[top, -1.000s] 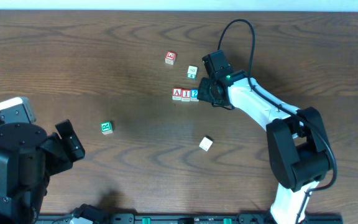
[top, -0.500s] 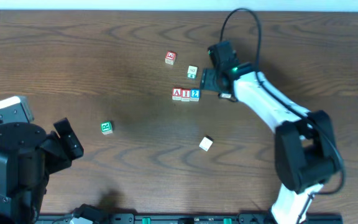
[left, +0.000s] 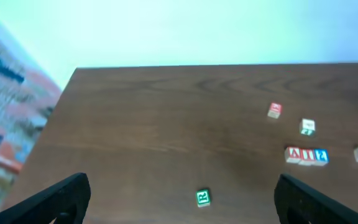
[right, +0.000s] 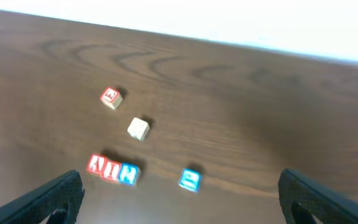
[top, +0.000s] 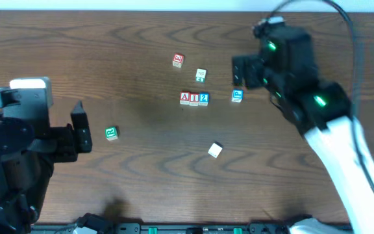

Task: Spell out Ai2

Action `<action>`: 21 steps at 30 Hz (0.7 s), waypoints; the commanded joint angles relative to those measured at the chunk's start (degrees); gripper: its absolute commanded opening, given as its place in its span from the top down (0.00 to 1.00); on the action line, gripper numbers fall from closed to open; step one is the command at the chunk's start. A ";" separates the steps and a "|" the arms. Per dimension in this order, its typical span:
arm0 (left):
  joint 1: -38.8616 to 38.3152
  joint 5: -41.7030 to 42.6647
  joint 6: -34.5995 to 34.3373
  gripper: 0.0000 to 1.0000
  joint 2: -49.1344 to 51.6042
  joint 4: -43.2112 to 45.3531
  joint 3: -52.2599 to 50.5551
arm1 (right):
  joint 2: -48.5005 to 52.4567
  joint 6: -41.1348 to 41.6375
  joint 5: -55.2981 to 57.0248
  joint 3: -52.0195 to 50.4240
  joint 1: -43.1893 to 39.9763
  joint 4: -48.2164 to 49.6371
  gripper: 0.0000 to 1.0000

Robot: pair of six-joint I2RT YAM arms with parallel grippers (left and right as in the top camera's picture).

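The three cubes lie side by side in a row reading A (top: 185, 98), I (top: 194, 98), 2 (top: 204, 98) near the table's middle. The left wrist view has the same row at its right: A (left: 294, 154), I (left: 306, 155), 2 (left: 319, 156). It is blurred in the right wrist view: A (right: 96, 165), I (right: 112, 168), 2 (right: 128, 173). My right gripper (top: 237, 72) hangs open above and to the right of the row, holding nothing. My left gripper (top: 83, 128) is open at the far left, well away from the row.
Another blue cube (top: 237, 95) lies just right of the row. A red-faced cube (top: 178, 60) and a pale cube (top: 200, 75) sit behind it. A green cube (top: 111, 133) lies near the left gripper, and a plain cube (top: 215, 150) lies in front.
My right gripper has opened and pulled up and away to the right, uncovering the other blue cube. The left arm has shifted slightly.
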 commanded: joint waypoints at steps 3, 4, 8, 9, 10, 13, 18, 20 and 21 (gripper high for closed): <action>0.07 13.05 9.38 0.05 -1.20 0.15 3.26 | -15.34 -7.82 0.50 0.74 1.11 -3.19 0.01; 0.07 13.66 9.46 0.05 -1.57 -0.09 4.02 | -17.59 -7.85 0.48 0.74 1.11 -3.54 0.01; 0.07 16.15 9.90 0.05 -4.59 -2.89 8.96 | -26.43 -8.68 0.55 0.74 1.09 -6.27 0.01; 0.07 16.13 9.86 0.04 -5.51 -3.63 10.05 | -27.89 -8.68 0.55 0.74 1.09 -7.23 0.01; 0.07 16.11 9.86 0.05 -6.71 -4.74 11.28 | -29.31 -8.66 0.52 0.74 1.09 -8.52 0.01; 0.07 16.11 9.84 0.05 -10.60 -8.31 14.21 | -32.50 -8.61 0.48 0.74 1.09 -13.35 0.01; 0.07 16.17 7.69 0.05 -19.04 -15.02 17.05 | -37.94 -5.95 -0.09 0.74 1.09 -22.29 0.01; 0.07 16.52 6.69 0.05 -23.04 -16.06 17.09 | -40.48 -5.53 -1.25 0.74 1.09 -25.18 0.01; 0.07 16.52 6.05 0.05 -24.57 -16.22 17.09 | -41.55 -4.87 -1.42 0.74 1.09 -26.27 0.01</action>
